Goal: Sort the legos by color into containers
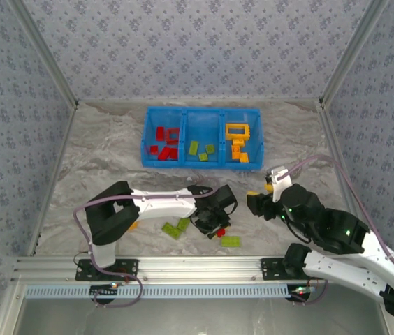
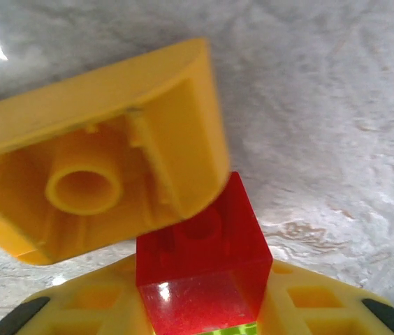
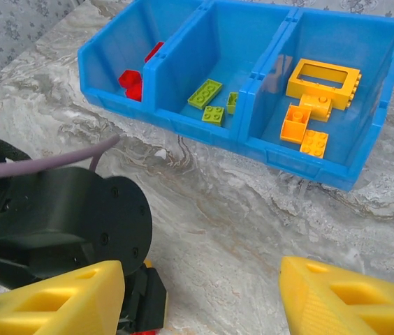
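Lego brick (image 2: 200, 269), red, juts lengthwise forward, pinched by left tool (image 1: 213, 225); right tool (image 3: 200, 276) spread.

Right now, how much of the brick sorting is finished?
Partly done. The blue tray already holds red bricks on the left, green bricks in the middle and orange bricks on the right. The left gripper has a red brick between its fingers. Left to sort: loose green bricks near it, and an orange brick beside the red one.
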{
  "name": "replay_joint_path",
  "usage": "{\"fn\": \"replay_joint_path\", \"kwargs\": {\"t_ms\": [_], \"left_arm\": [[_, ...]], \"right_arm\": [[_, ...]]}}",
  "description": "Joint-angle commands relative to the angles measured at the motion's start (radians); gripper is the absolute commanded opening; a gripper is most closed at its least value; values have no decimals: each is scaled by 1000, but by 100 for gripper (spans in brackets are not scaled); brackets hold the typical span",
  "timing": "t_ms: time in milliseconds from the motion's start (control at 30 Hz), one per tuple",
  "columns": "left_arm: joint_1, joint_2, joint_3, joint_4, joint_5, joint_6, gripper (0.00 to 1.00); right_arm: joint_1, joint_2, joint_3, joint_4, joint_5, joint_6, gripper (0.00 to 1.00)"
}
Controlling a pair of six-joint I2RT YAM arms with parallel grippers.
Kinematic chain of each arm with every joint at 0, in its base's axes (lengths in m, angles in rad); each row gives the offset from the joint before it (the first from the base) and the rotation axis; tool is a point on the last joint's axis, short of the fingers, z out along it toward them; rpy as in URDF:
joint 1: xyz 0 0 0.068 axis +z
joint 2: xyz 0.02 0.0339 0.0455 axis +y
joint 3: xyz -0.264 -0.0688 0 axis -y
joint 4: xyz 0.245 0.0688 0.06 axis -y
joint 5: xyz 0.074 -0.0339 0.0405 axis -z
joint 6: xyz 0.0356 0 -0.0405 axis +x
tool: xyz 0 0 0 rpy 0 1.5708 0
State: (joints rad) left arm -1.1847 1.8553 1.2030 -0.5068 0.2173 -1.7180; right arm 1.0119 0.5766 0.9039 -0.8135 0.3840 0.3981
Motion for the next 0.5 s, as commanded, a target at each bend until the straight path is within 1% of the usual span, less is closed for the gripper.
{"fn": "replay_joint_path", "kwargs": {"t_ms": [0, 100, 167, 233, 267, 333, 400, 467], "left_arm": [[7, 8, 25, -4, 1, 18, 34], [10, -18, 60, -37, -42, 64, 32], [19, -42, 111, -108, -87, 122, 32], [35, -84, 156, -196, -155, 178, 31], [47, -119, 165, -229, -193, 200, 31], [80, -190, 168, -275, -257, 238, 29], [137, -265, 167, -330, -311, 300, 27], [216, -320, 168, -372, -346, 386, 26]], "right_arm": [[9, -4, 0, -21, -13, 17, 62], [11, -3, -3, -4, -24, 12, 62], [13, -4, 0, 14, -42, 1, 62], [16, -6, 3, 54, -95, -27, 62], [20, -8, 1, 89, -140, -50, 62], [32, -11, -10, 173, -239, -94, 63], [49, 1, -33, 276, -332, -131, 64], [73, 35, -52, 342, -359, -144, 64]]}}
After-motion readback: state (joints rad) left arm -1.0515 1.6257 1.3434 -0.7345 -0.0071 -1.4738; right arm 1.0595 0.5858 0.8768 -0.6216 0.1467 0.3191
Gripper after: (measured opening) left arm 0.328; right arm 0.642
